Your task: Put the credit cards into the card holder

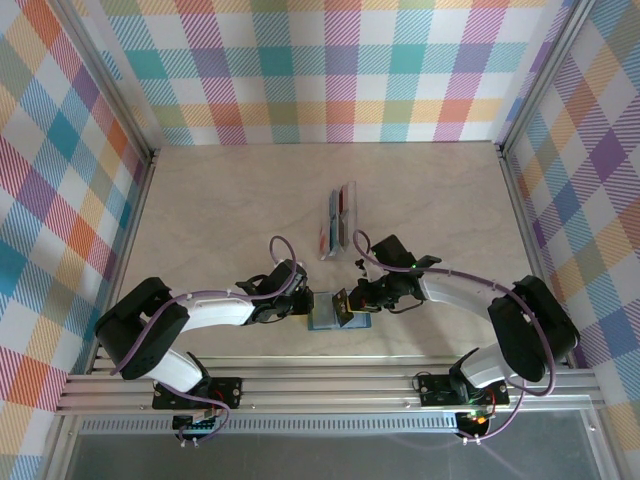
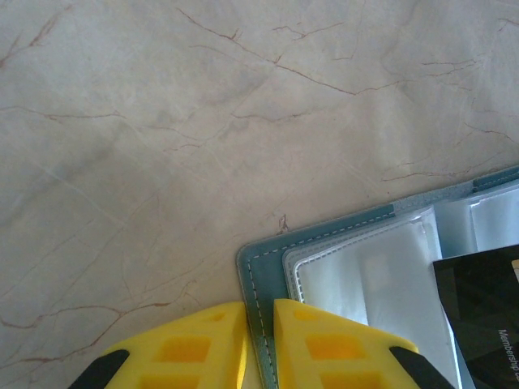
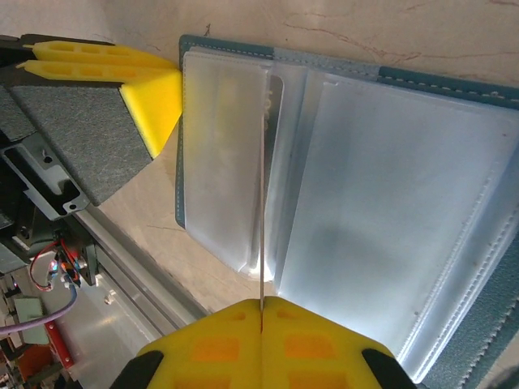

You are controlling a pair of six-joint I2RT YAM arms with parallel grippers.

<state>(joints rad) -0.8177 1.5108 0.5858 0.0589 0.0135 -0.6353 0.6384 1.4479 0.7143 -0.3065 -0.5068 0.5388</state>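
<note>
Progress: no card was seen seated, and the clear sleeves of the open card holder [image 3: 389, 203] looked empty. 1 card [image 3: 261, 162] stood edge-on among the sleeves, pinched between the pressed-together fingers of the right hand [image 3: 261, 301]. The other credit cards [image 1: 340, 220] stood in a clear rack beyond both hands, so most of the task was judged outstanding.

Pose: the left hand [image 2: 259, 306], directly opposite the right hand, pinched the teal cover edge of the card holder, steadying it. Both arms reached inward with wrists low.
</note>
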